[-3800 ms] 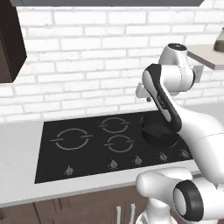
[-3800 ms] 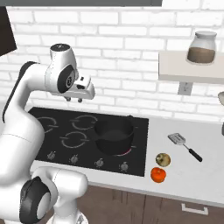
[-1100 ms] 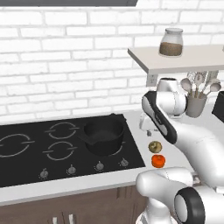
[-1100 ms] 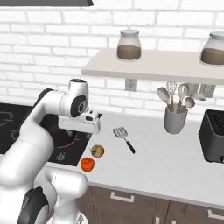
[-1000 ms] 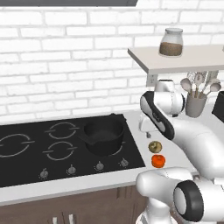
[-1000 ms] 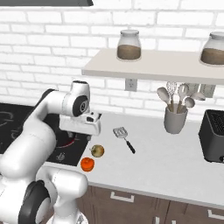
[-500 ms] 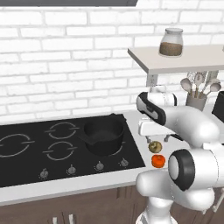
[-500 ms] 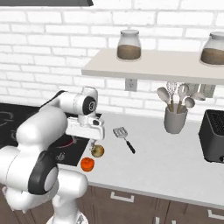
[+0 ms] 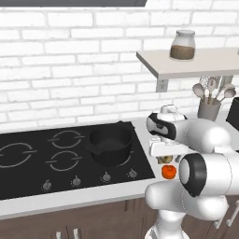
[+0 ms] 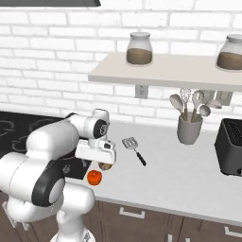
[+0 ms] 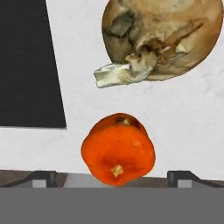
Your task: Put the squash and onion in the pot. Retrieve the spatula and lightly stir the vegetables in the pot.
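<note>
Cooktop: black glass surface at the left of the counter, knobs along its front edge.
Pot: stands on the cooktop's right burner; nothing can be seen inside it from the left base view.
Gripper: lowered over the counter just right of the cooktop edge, pointing down. Jaws spread wide, holding nothing; the two tips are above the squash without touching it.
Squash: orange-red chunk on the white counter near its front edge, below the open fingertips.
Onion: golden-tan ball with papery skin, on the counter just behind the squash, apart from it, partly hidden under the hand in both base views.
Spatula: flat on the counter right of the vegetables, well apart from them, dark handle toward the front.
Utensil holder: grey cup of pale spoons farther right, below the shelf.
Progress: early. Neither vegetable is in the pot; spatula untouched.
Remaining: grasp and move squash, then onion; fetch spatula; stir.
</note>
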Tool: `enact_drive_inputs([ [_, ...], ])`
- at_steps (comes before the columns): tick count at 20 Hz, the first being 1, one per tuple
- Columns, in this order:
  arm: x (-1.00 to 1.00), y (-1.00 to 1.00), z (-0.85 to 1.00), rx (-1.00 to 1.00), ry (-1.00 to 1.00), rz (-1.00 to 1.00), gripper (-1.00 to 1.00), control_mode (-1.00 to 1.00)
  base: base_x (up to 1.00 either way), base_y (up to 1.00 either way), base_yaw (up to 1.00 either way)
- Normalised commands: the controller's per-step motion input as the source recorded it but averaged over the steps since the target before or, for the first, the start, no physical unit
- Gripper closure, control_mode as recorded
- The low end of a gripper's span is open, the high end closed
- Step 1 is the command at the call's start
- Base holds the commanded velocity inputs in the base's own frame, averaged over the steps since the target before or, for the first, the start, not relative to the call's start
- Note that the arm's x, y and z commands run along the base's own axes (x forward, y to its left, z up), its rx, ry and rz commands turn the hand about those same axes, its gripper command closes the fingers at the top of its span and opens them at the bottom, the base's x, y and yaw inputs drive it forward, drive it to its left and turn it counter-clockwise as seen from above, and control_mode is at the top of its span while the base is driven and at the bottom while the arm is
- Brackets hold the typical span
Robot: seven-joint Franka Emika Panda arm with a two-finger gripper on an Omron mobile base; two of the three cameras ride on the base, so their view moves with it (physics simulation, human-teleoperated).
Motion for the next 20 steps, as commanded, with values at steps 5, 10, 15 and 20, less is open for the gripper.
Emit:
enact_drive_inputs([
  [5, -0.03, 0.0, -0.27, 0.0, 0.0, 0.03, -1.0, -1.0, 0.0, 0.0, 0.0],
  [10, -0.24, 0.0, -0.29, 0.0, 0.0, 0.01, -1.0, -1.0, 0.0, 0.0, 0.0],
  [15, -0.17, 0.0, -0.18, 0.0, 0.0, 0.02, -1.0, -1.0, 0.0, 0.0, 0.0],
  [20, -0.01, 0.0, -0.17, 0.0, 0.0, 0.0, -1.0, -1.0, 0.0, 0.0, 0.0],
])
